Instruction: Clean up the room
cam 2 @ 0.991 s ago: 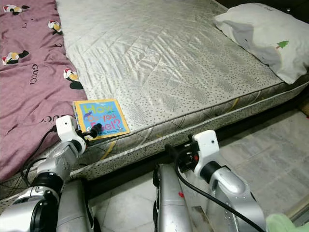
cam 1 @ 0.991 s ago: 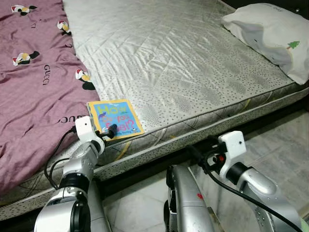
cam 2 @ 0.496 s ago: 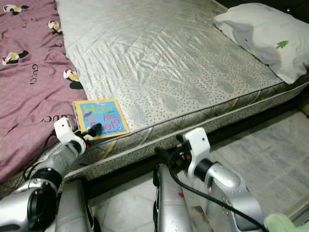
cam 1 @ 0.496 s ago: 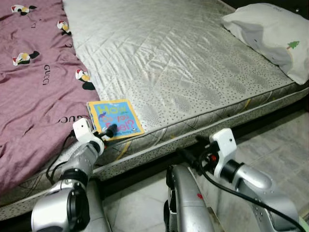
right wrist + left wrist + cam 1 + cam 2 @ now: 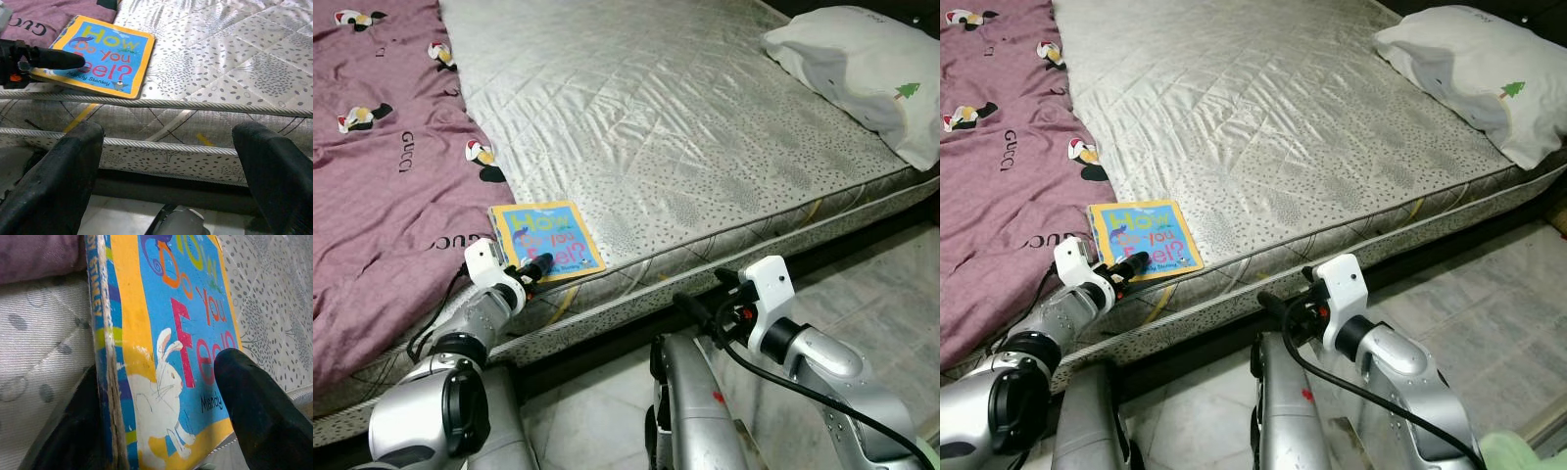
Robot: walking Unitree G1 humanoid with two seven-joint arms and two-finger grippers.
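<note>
Left hand [image 5: 530, 270] straddling book [image 5: 546, 240] edge

Right end effector [image 5: 697, 311] has swung left toward the mattress [image 5: 705, 157] edge

Bed: a grey quilted mattress [image 5: 685, 127], bare, its sheen catching the light.
Blanket: purple blanket [image 5: 382, 176] over the left part.
Pillow: white pillow [image 5: 862, 64], far right corner.
Floor: pale tiles [image 5: 862, 294].

One book [image 5: 546, 240], lower left of centre. One pillow [image 5: 862, 69], upper right. One purple blanket [image 5: 382, 176], left. One mattress [image 5: 685, 127]. Two grippers: left gripper [image 5: 532, 268], right gripper [image 5: 700, 305].
</note>
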